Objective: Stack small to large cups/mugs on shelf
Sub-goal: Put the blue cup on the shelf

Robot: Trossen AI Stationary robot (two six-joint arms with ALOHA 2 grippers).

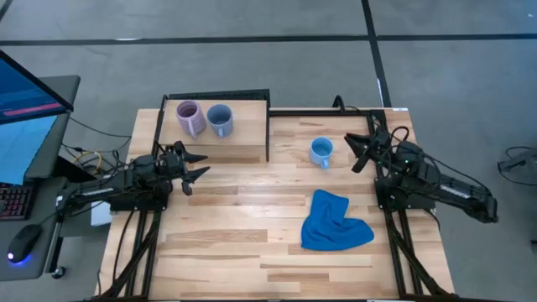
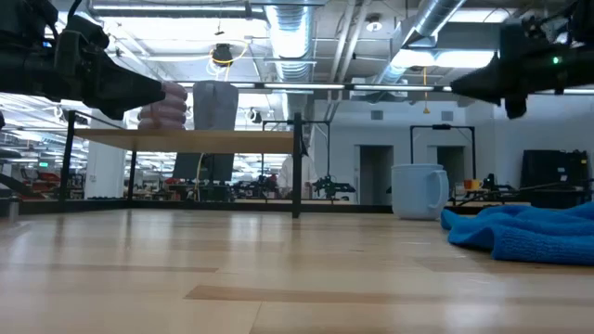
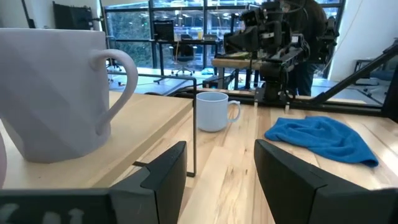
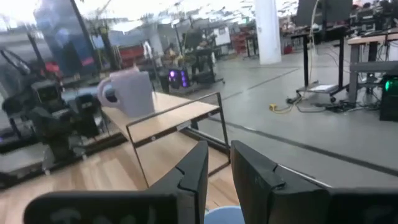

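A pale purple mug point(image 1: 189, 117) and a grey-blue mug point(image 1: 220, 120) stand upright side by side on the light-wood shelf point(image 1: 243, 144) at the table's far left. The grey-blue mug also shows in the left wrist view point(image 3: 56, 93). A bright light blue mug point(image 1: 321, 152) stands upright on the tabletop right of the shelf; it also shows in the low view point(image 2: 419, 190). My left gripper point(image 1: 197, 165) is open and empty at the shelf's near edge. My right gripper point(image 1: 354, 153) is open and empty just right of the light blue mug, whose rim point(image 4: 227, 214) shows below the fingers.
A crumpled blue cloth point(image 1: 334, 221) lies on the tabletop near the right arm, toward the near side. The shelf's black frame post point(image 3: 194, 134) stands between my left gripper and the light blue mug. Bare wood lies in the table's middle and near left.
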